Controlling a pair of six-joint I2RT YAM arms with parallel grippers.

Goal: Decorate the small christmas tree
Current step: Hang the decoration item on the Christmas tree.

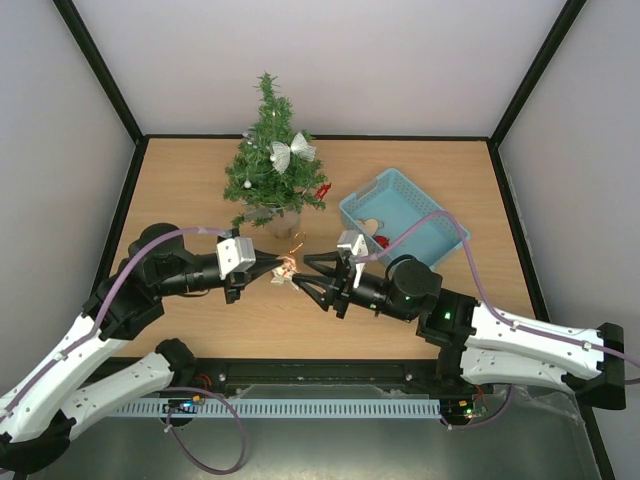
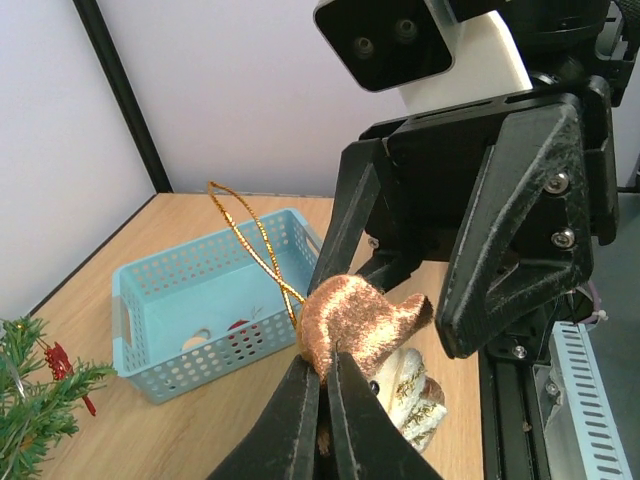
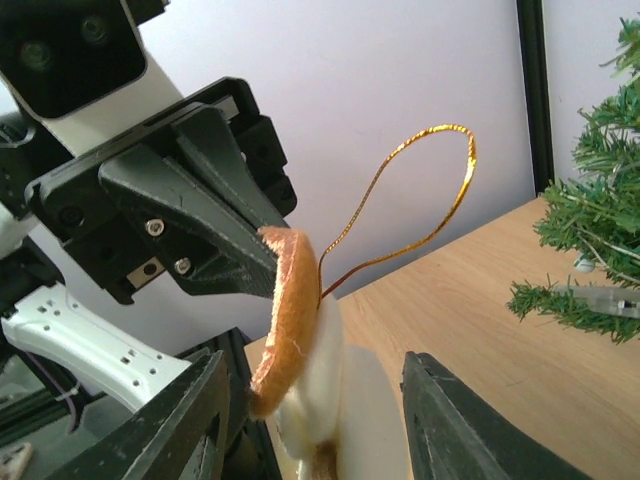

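The left claw is pinching a little ornament with a shiny brown hat and a gold loop. The right claw is spread, one finger on each side of the ornament; I cannot tell if they touch it. The small christmas tree stands at the back of the worktop, left of a blue basket. The right arm partly hides what is in the basket.

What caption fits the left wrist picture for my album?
Left jaws pinch a coppery ornament; right jaws stand open around it, basket behind.
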